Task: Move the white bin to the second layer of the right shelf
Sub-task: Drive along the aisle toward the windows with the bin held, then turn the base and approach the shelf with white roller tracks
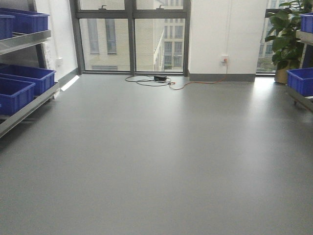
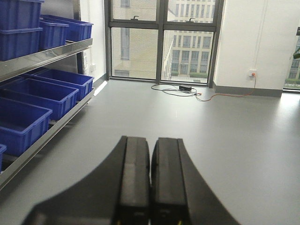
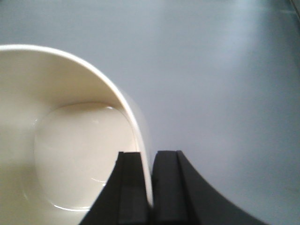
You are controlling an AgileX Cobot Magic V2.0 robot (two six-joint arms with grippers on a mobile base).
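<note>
The white bin [image 3: 70,140] hangs in the right gripper [image 3: 151,159]: the jaws are clamped across its thin side wall, one finger inside the tub and one outside, with bare grey floor [image 1: 156,161] beneath it. The right wrist view cuts off the left and lower parts of the bin, and the bin's place relative to the window [image 1: 129,36] cannot be told because that view does not include the window. The left gripper [image 2: 150,145] has its jaws pressed together with only a hairline slit between them and nothing held. From the window toward the cameras the floor runs open and unobstructed; a loop of cable [image 1: 151,80] lies on it just below the window. Left of the window a steel rack [image 1: 29,105] carries blue crates [image 1: 22,83], and its front rail forms the left boundary of the open lane. Right of the window stand a potted plant [image 1: 286,39] and the right shelf [image 1: 299,97], which is cropped by the frame edge. Only two blue crates [image 1: 301,81] and short lengths of rail show, so its levels and rollers cannot be made out.
</note>
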